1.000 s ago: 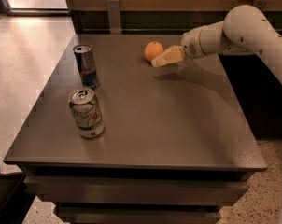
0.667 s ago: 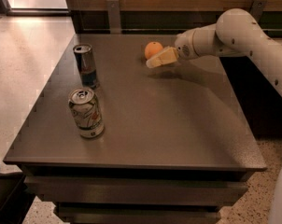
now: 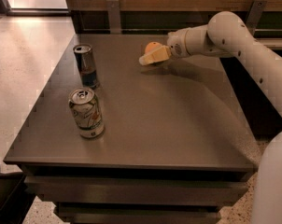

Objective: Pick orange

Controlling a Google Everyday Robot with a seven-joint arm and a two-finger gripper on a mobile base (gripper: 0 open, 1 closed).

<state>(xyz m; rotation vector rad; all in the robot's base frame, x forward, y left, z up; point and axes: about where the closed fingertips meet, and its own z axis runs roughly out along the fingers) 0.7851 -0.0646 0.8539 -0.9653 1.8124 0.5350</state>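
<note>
One small round orange just behind the gripper, perhaps in contact.

Your arm enters at the lower right edge of the view, rises along the right side and bends at a rounded elbow near the top. From there it runs leftward and slightly down through the wrist. Your gripper sits in the upper middle of the view, pointing left, its pale yellow end angled a little downward.
</note>
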